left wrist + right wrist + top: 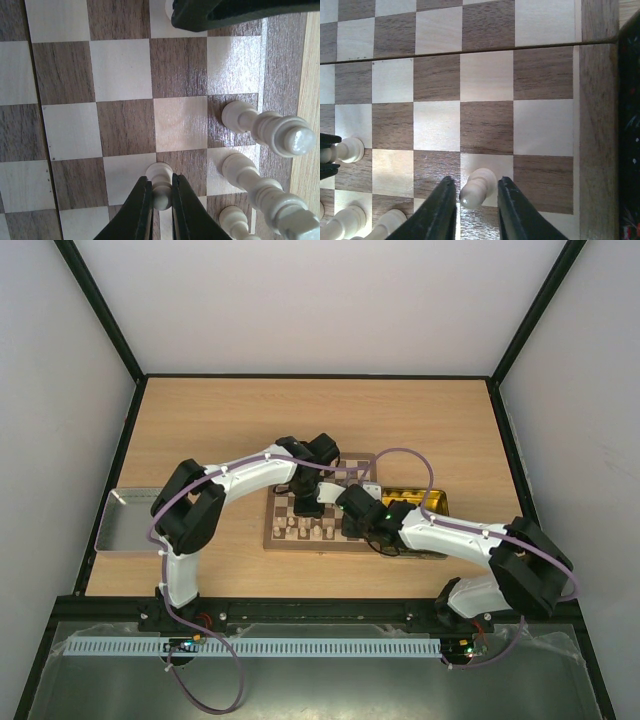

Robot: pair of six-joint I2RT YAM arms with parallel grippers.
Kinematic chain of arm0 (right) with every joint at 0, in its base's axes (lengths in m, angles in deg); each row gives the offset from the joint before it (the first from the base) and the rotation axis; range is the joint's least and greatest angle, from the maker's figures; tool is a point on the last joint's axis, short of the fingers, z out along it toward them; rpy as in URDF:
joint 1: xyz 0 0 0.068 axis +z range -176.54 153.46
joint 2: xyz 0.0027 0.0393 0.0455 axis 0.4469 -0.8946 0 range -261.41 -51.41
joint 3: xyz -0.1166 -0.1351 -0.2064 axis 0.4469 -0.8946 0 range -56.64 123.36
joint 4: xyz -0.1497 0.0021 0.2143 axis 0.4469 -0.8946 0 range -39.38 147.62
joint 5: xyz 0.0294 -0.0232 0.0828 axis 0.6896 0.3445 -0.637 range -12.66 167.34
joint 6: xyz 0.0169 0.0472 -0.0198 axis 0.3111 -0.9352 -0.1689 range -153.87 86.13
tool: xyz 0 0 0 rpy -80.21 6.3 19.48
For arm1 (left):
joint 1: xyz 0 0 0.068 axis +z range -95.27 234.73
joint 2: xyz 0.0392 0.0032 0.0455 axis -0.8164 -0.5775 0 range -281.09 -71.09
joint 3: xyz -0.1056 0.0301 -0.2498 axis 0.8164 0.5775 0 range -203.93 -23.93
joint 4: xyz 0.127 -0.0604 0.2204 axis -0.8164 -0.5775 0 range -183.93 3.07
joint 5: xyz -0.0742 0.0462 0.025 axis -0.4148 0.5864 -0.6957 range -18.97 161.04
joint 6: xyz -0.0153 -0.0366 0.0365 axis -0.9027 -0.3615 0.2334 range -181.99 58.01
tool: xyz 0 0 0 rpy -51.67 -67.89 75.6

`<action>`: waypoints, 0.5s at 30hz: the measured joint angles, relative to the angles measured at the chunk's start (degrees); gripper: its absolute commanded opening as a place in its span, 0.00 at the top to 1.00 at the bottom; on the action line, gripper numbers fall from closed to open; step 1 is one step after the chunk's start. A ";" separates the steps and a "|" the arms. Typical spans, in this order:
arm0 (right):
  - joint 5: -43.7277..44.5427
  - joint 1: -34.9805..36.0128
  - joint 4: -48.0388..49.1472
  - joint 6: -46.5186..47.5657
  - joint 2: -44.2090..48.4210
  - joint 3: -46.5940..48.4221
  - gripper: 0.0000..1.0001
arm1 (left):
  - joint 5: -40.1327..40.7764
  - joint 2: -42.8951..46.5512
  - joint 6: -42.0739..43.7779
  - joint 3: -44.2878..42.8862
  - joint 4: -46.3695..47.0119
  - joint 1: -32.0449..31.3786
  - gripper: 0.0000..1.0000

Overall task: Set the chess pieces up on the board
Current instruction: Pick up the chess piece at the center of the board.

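Left pincer (pixel 161 179) clamped on cream pawn (pixel 159 171), long axis 12–6, at 6 o'clock of view on checked board (pixel 122 70). Right pincer (pixel 476 181) straddles second cream pawn (pixel 476 189), head toward 7 o'clock; can't tell if it grips.

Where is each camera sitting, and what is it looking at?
Top camera: above and behind the robot, looking down at the table and board; both arms show, left arm and right arm.
Left wrist camera: on the left arm, looking down at the board; the left gripper pinches a cream piece.
Right wrist camera: on the right arm, looking down at the board; the right gripper straddles a second cream piece.
Shared: the right wrist view also catches the left gripper and its piece at its left edge.
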 measured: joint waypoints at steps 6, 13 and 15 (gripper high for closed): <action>-0.24 0.09 1.29 0.70 -0.90 0.00 0.87 | 0.00 0.00 -0.31 0.02 0.02 0.00 0.91; -0.22 0.11 1.42 0.96 -1.01 0.02 0.95 | -0.02 0.00 -0.39 0.02 0.07 0.00 0.92; -0.22 0.11 1.33 0.94 -0.85 0.02 0.96 | -0.04 0.00 -0.39 0.02 0.17 0.00 0.92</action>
